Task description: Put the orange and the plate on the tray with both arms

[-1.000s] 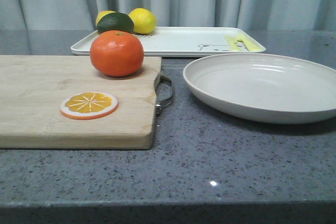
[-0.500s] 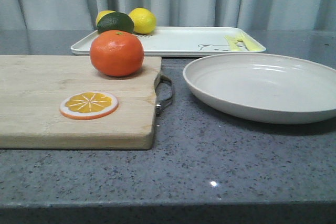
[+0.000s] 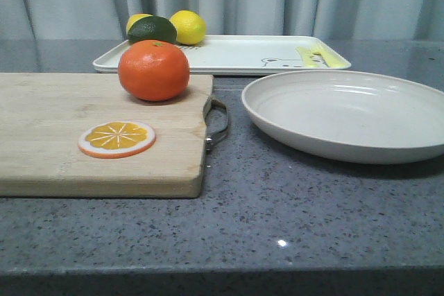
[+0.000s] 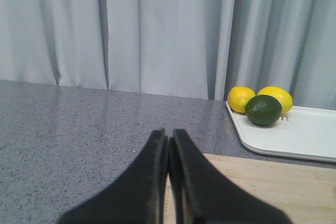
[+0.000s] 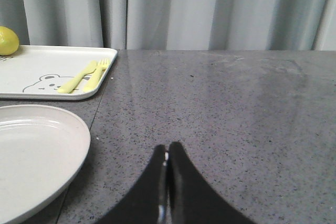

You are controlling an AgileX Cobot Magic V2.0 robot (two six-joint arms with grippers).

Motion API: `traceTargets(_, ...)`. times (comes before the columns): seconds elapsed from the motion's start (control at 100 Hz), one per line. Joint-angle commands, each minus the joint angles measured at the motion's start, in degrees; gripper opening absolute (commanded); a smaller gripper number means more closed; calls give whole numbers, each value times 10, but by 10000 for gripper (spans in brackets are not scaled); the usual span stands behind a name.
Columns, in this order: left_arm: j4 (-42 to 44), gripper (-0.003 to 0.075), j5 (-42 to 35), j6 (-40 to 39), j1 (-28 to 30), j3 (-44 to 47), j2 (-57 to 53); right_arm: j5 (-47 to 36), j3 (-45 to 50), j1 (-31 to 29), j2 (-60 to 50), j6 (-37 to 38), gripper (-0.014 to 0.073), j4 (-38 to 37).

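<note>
Grey speckled countertop (image 3: 291, 206) fills our foreground. Nearest us, the wooden cutting board (image 3: 62, 150) carries an orange slice (image 3: 116, 138) and, at its far edge, the orange (image 3: 153, 70). To its right the plate (image 3: 347, 112) sits on the counter. Behind both lies the tray (image 3: 236, 54), two lemons (image 3: 188, 27) and a lime (image 3: 152, 30) crowding its far-left corner, so we judge its middle free. Our left gripper (image 4: 169, 142) and right gripper (image 5: 167, 156) are pinched closed, holding nothing.
</note>
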Motion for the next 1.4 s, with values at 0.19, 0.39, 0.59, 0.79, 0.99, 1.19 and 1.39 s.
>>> traceTargets(0.19, -6, -20, -46, 0, 0, -96, 120, 5, -105, -2, 105, -2, -66, 11)
traceTargets(0.39, -6, -20, -47, 0, 0, -100, 139, -26, -115, -2, 122, -2, -66, 11)
traceTargets(0.59, -6, -20, -48, 0, 0, -94, 144, -10, -116, -2, 122, -2, -66, 12)
traceTargets(0.79, -5, -19, -63, 0, 0, -94, 149, 3, -127, -2, 122, -2, -66, 12)
traceTargets(0.99, 14, 191, -63, 0, 0, -94, 149, 52, -150, -2, 157, -2, -66, 12)
traceTargets(1.19, 14, 496, -52, 0, 0, -102, 149, 66, -166, -2, 224, -2, -66, 13)
traceTargets(1.39, 14, 559, -4, 0, -1, -148, 176, 67, -186, -2, 276, -2, -66, 13)
